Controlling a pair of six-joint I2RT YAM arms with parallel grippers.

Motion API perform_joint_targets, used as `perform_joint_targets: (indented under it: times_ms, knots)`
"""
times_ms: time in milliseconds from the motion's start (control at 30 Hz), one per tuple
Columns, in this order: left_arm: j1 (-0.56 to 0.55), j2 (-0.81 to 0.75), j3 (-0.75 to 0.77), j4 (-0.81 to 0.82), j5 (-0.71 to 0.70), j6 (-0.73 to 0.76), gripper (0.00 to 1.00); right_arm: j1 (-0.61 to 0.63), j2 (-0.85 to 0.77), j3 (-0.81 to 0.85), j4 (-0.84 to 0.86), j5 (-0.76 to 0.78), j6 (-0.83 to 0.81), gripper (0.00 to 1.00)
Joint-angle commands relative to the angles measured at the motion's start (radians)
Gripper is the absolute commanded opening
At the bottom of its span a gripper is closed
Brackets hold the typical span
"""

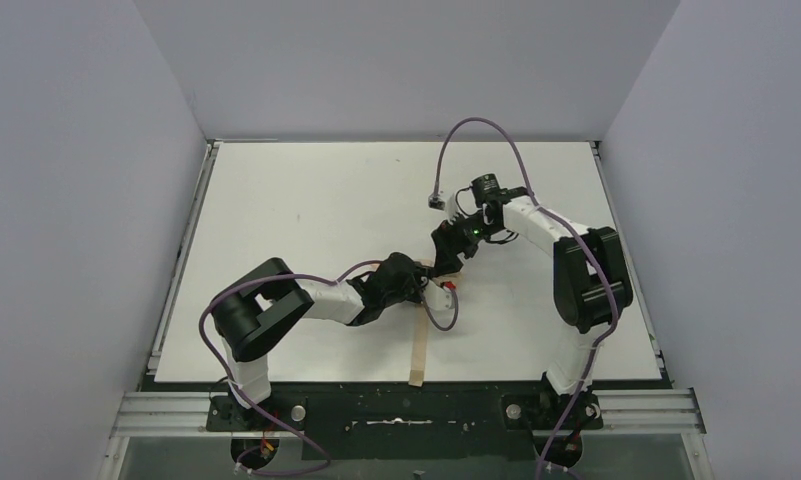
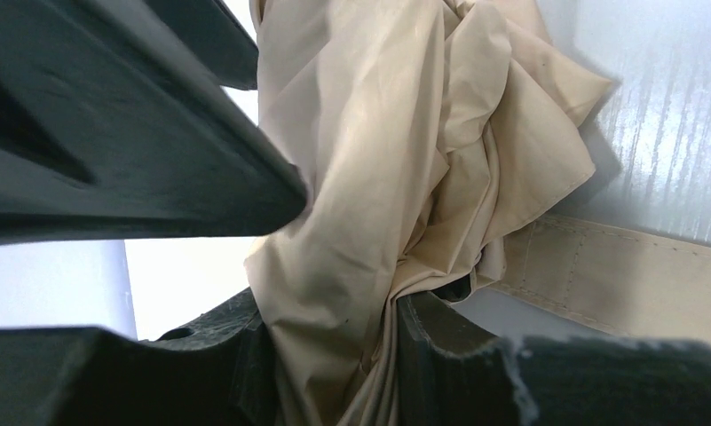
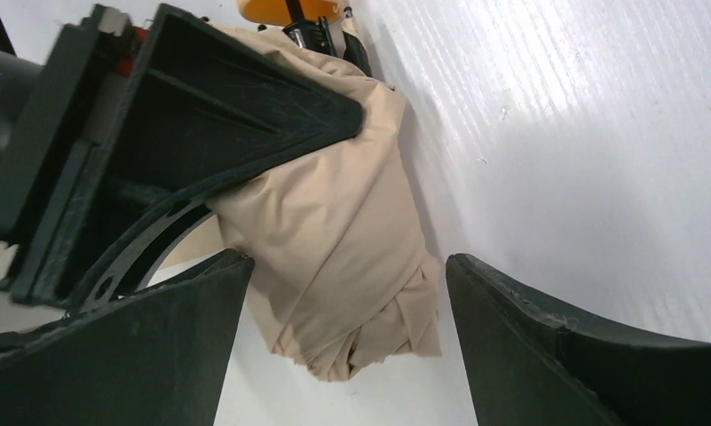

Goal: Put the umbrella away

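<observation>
The umbrella [image 3: 334,240] lies in the middle of the table [image 1: 306,200], its fabric pinched in the jaws of the left gripper [image 1: 426,282]. The right gripper [image 3: 347,262], jaws spread astride its end, should close squarely over the loose folds.

Seemingly lab; enclosed white table [image 1: 306,190]

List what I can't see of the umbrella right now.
- Right wrist: left hand covers much of the umbrella; handle cut off at top edge.
- Left wrist: folds of fabric hide whatever is inside.
- Top view: right hand and left hand hide the bundle; only the strap shows.
</observation>
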Motion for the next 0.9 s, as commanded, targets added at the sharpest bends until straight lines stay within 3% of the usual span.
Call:
perform_joint_targets:
  times_ms: [0, 200, 633, 733, 867]
  knots:
    - [0.003, 0.003, -0.027, -0.115, 0.052, -0.023, 0.0, -0.036, -0.131, -0.023, 0.023, -0.073, 0.024, 0.85]
    - [0.002, 0.006, -0.027, -0.114, 0.049, -0.019, 0.0, -0.048, -0.157, -0.028, 0.006, -0.055, 0.009, 0.87]
    - [0.003, 0.006, -0.024, -0.123, 0.052, -0.016, 0.0, -0.002, 0.01, -0.009, -0.064, 0.024, -0.029, 0.87]
    - [0.001, 0.005, -0.023, -0.127, 0.053, -0.016, 0.0, 0.001, 0.046, -0.005, -0.075, 0.066, -0.033, 0.84]
    - [0.0, 0.001, -0.024, -0.127, 0.055, -0.024, 0.0, 0.006, 0.083, 0.008, -0.092, 0.102, -0.028, 0.72]
